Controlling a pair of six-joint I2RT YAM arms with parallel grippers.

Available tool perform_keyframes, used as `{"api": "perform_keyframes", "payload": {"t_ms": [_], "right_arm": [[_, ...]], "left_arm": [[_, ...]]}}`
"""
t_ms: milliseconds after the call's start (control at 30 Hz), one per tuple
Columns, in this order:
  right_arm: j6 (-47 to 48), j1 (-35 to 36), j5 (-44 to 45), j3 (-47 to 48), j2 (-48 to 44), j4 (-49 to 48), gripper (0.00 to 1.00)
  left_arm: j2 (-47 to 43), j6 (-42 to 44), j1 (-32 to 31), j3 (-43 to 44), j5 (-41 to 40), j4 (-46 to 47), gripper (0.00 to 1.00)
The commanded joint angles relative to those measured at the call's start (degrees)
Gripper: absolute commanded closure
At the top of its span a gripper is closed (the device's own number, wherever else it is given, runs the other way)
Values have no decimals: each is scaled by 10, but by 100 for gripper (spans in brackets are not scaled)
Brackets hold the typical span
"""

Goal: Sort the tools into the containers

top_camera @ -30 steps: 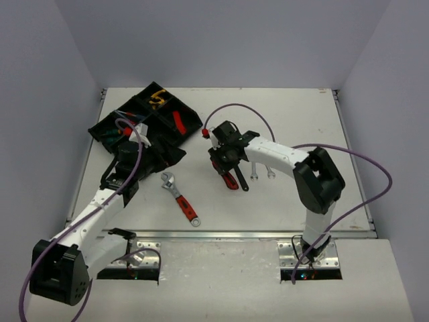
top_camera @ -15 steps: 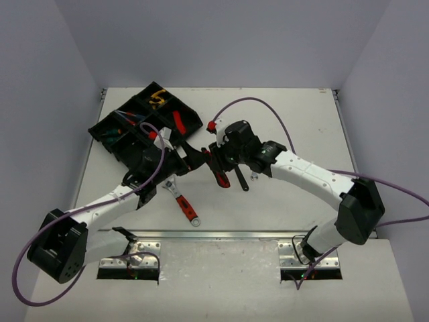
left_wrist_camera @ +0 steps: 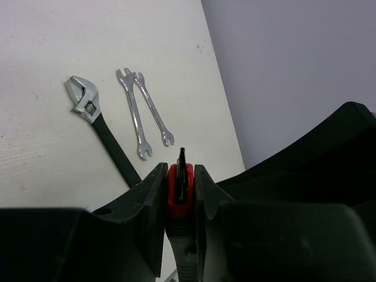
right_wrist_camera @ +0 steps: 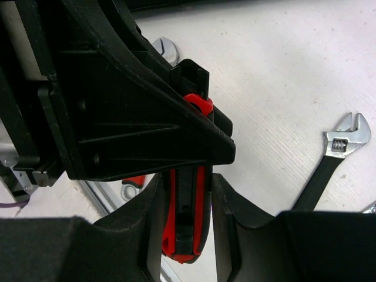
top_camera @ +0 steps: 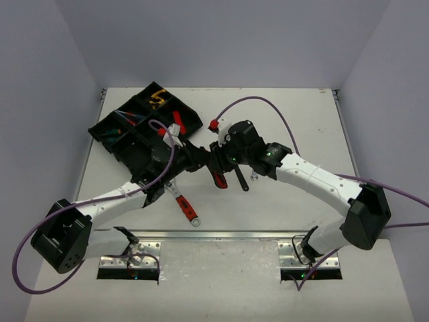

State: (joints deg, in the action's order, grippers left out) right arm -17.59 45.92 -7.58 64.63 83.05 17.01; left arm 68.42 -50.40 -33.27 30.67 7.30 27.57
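- Lilac-grey walls enclosed a white desk (top_camera: 301,121), with both arm bases at its near edge.
- Tray (top_camera: 190,115): black and divided, lying at the far left of the desk. Pliers (top_camera: 157,98) with yellow handles sat in its far compartment.
- Knife (top_camera: 219,178): red, held over mid-desk just right of the tray, and gripped by both claws at once.
- Left claw (left_wrist_camera: 179,176): narrowed onto the knife, with one finger pressed against each flat side.
- Right claw (right_wrist_camera: 185,197): likewise clasped on the knife, fingers tight against both sides. The left claw's black body crowded in directly above it.
- Red wrench (top_camera: 182,201): loose on the desk, nearer the bases than the claws.
- Black wrench (left_wrist_camera: 103,126): on the desk just right of the claws.
- Spanners (left_wrist_camera: 141,111): two, silver, lying side by side just beside the black wrench.
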Motion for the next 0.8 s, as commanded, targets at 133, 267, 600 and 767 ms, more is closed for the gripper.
{"api": "perform_keyframes", "payload": {"t_ms": [133,267,600,767], "right_arm": [[-36,3,81,-18,-53,-12,4],[-56,0,170,-38,-98,38,1],[-61,-20,220,-123,-213,68,1],[-67,-22,205,-159,-242,78,1]], "left_arm": [[41,82,-13,100,-141,-118,100],[101,118,38,187,-209,-187,100],[265,171,192,426,-294,-256,100],[378,215,215,585,-318,-329,100]]}}
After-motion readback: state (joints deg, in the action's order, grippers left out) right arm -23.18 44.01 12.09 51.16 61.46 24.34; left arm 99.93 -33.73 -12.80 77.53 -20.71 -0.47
